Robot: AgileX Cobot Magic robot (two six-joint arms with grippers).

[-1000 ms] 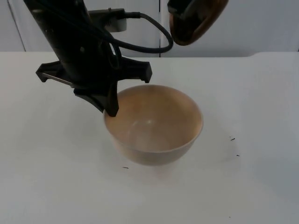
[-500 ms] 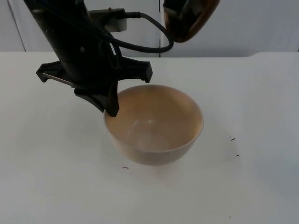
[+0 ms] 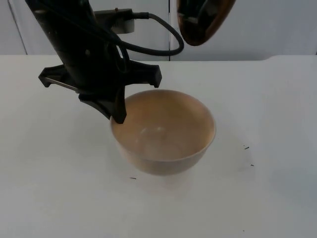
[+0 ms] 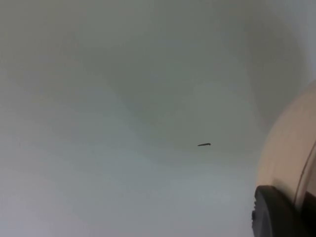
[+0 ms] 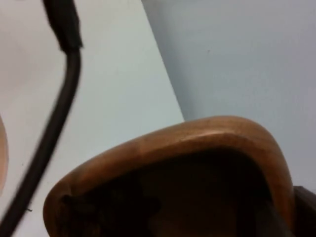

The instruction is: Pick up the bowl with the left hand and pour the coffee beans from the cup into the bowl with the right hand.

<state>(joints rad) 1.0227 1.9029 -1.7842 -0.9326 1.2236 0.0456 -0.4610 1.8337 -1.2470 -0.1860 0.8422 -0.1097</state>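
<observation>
Top view shows my left gripper (image 3: 118,115) clamped on the near-left rim of the empty beige bowl (image 3: 163,131), held just above the table (image 3: 277,124). My right gripper (image 3: 194,14) grips the wooden cup (image 3: 205,22), high and far of the bowl. If I tip now, beans could fall behind the far rim.

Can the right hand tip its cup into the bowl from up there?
Probably not. The right hand holds the cup high behind the bowl, whose mouth is open; the left hand grips only the rim.
</observation>
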